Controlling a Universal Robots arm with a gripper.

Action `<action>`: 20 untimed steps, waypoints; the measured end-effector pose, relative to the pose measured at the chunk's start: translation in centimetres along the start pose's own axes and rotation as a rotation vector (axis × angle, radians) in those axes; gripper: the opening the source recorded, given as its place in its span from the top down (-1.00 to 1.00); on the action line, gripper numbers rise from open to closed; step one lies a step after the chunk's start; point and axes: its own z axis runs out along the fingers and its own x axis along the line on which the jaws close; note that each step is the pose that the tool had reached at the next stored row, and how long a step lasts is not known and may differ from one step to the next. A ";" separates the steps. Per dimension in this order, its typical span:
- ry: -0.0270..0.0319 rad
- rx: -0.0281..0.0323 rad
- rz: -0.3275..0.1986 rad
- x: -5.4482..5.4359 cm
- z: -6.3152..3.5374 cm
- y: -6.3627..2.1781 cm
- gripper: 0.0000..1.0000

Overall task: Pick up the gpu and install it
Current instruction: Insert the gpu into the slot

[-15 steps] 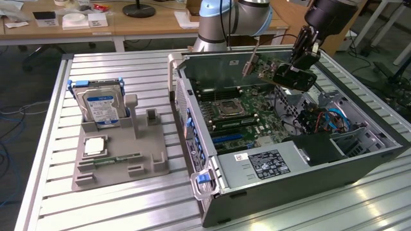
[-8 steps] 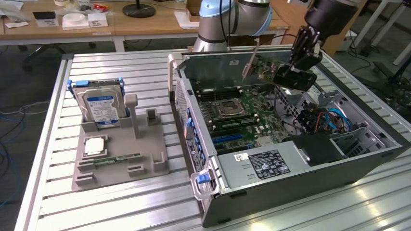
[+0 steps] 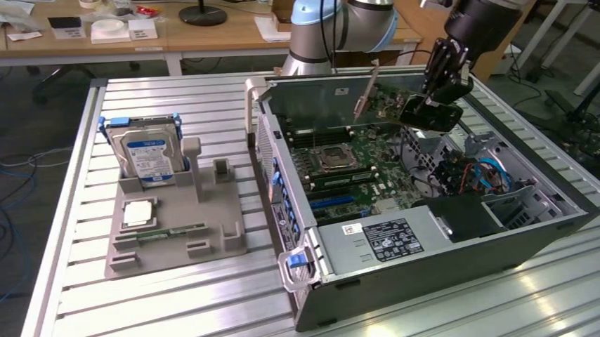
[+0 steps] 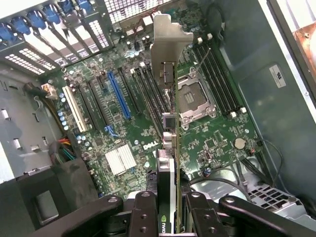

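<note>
Hanging over the motherboard [image 4: 123, 113] of the open computer case [image 3: 450, 246], the gpu [image 3: 383, 102] is held clenched between the jaws, which are closed on the end away from its silver bracket [image 4: 165, 49]. The card is kept on edge, raised clear of the motherboard and not seated in any slot. In the wrist view its thin edge is seen running out from between the jaws, against the motherboard between the CPU socket [image 4: 195, 98] and the blue slot [image 4: 118, 96].
</note>
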 end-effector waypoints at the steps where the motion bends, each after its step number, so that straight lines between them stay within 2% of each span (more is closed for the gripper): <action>1: 0.0000 0.0000 0.000 0.0 0.00 0.00 0.47; 7: 0.0013 0.0000 -0.016 0.0 0.02 0.00 0.47; 17: 0.0195 -0.0033 -0.157 0.0 0.14 -0.01 0.47; 20: 0.0226 -0.0037 -0.182 0.0 0.14 -0.01 0.47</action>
